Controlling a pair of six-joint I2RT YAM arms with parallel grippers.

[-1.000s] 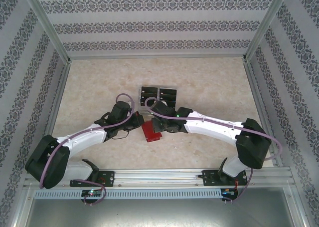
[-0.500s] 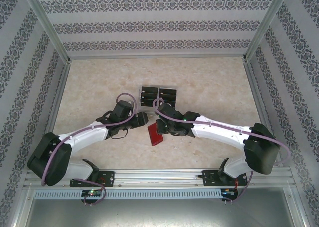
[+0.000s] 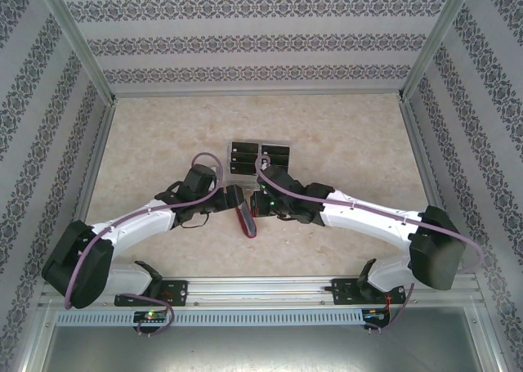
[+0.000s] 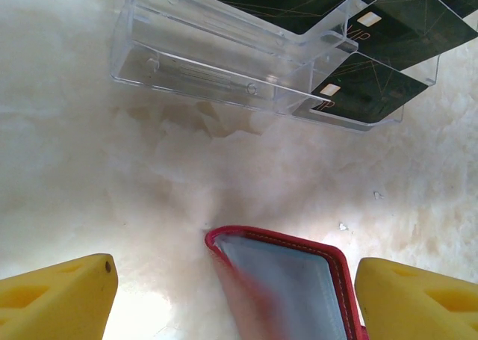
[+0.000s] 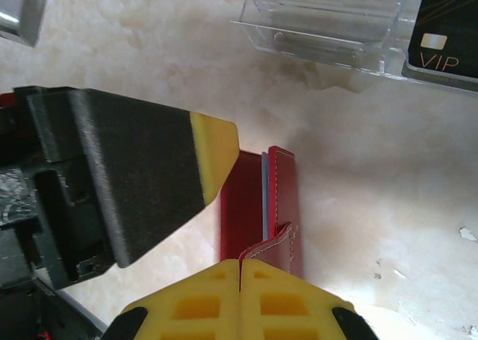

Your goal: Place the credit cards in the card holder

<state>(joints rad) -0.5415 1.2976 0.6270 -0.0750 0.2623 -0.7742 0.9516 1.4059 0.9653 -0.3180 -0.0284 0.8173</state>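
Note:
The red card holder [image 3: 245,221] stands on its edge on the table between the two grippers, with a pale inner pocket showing [image 4: 299,280]. My left gripper [image 3: 235,199] is open, its yellow fingertips [image 4: 67,291] apart on either side of the card holder without touching it. My right gripper [image 5: 240,276] is shut on the card holder's snap tab [image 5: 280,243], holding the card holder [image 5: 254,198] upright. The black credit cards [image 4: 358,93] lie in the clear tray just beyond, one marked VIP [image 5: 444,37].
The clear plastic tray [image 3: 260,158] with compartments sits on the marble-patterned table just behind the grippers; its near wall [image 4: 194,56] is close to the card holder. Patterned walls [image 3: 261,37] and metal frame posts enclose the table.
My left gripper has opened. The right gripper has shifted toward the centre and turned the card holder from lying flat to standing on its edge.

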